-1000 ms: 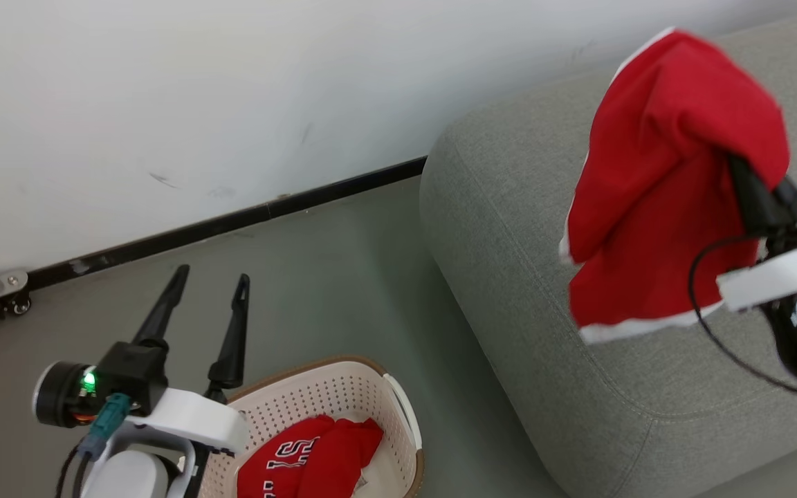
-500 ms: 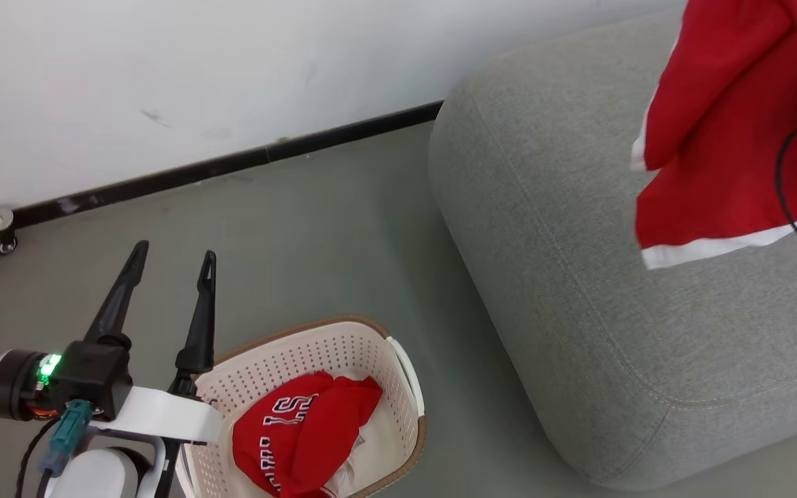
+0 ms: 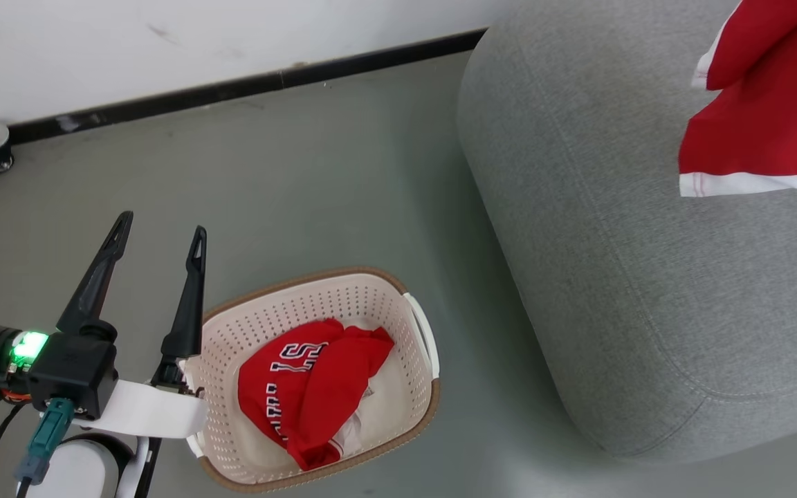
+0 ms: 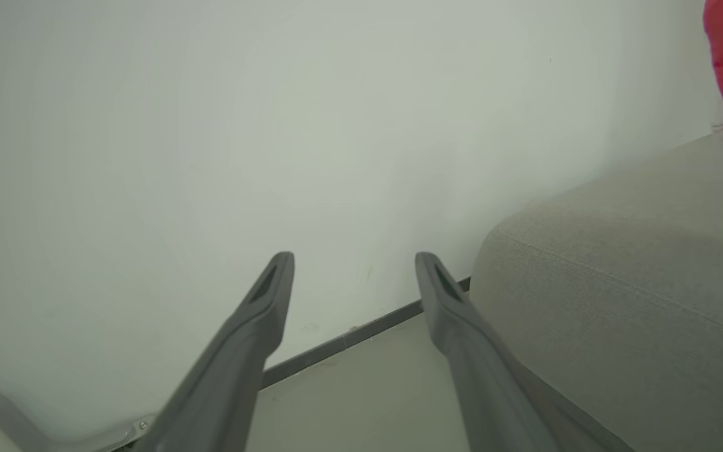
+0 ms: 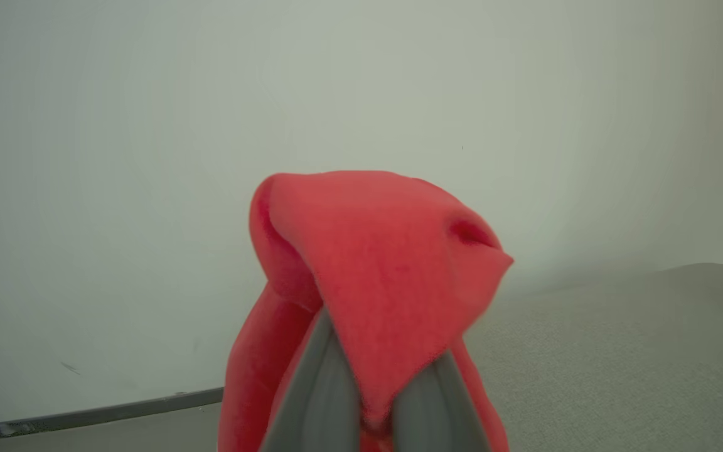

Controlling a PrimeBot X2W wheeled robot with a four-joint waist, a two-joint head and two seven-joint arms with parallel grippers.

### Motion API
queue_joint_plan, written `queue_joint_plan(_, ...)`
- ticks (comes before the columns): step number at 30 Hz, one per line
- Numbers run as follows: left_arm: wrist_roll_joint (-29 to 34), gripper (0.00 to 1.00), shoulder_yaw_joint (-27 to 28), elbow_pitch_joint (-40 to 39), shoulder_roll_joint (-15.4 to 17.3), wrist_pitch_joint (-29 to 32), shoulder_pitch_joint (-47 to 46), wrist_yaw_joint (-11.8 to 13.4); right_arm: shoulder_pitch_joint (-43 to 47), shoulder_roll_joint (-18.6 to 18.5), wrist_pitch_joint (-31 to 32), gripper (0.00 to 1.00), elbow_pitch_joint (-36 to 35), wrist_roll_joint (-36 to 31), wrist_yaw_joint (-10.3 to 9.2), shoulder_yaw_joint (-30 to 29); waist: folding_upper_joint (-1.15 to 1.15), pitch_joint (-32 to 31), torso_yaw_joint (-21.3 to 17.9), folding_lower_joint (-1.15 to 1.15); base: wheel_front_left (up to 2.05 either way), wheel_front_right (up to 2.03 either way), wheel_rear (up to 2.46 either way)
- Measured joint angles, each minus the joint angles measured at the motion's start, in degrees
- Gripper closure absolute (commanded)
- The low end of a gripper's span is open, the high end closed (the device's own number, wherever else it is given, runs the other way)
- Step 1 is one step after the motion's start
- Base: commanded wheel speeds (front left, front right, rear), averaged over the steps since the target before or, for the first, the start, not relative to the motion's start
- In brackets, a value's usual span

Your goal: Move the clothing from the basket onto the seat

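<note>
Item: red soft fabric jersey, crumpled inside cream perforated oval plastic basket
Print: dark block letters with white outline, across the jersey, at 11 o'clock of the heap
Readable: one "S" is clear; the straight strokes just beside it can't be told as a letter
Second run: more outlined letters at 8 o'clock of the heap, bent round a fold, cut off, not legible
Whole word: can't be read, partly folded under
</note>
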Motion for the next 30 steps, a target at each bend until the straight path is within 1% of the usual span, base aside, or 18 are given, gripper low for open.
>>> queue_joint_plan(10,1.22,0.00,-0.83,-3.81,0.29,1.47,-2.97,-0.01,-3.11,-1.85,-2.96,1.00,7.11,-2.89,0.00,-3.68,0.00,4.99,2.32,0.00,0.00,0.00,0.00)
queue_joint_plan(14,1.51,0.00,-1.55,-5.00,0.51,2.05,-4.11,-0.09,-3.28,-1.92,-4.75,1.00,8.77,-4.53,0.00,-3.49,0.00,6.85,3.29,0.00,0.00,0.00,0.00)
queue_joint_plan(17,2.22,0.00,-2.37,-5.54,0.77,2.87,-4.43,-0.57,-3.64,-1.29,-6.20,1.00,10.02,-5.81,0.00,-3.57,0.00,8.19,3.95,0.00,0.00,0.00,0.00)
queue_joint_plan(23,2.90,0.00,-2.82,-6.41,1.72,3.99,-5.64,-1.12,-3.74,2.35,-8.15,1.00,15.46,-6.72,0.00,-4.98,0.00,11.08,5.18,0.00,0.00,0.00,0.00)
queue_joint_plan(27,3.04,0.00,-2.86,-6.83,1.93,4.05,-6.82,-1.32,-3.59,3.25,-9.33,1.00,18.31,-7.06,0.00,-6.26,0.00,12.49,5.61,0.00,0.00,0.00,0.00)
queue_joint_plan(30,3.42,0.00,-3.04,-7.26,1.93,4.53,-7.25,-1.52,-3.36,3.21,-9.91,1.00,20.57,-7.06,0.00,-7.35,0.00,13.43,5.78,0.00,0.00,0.00,0.00)
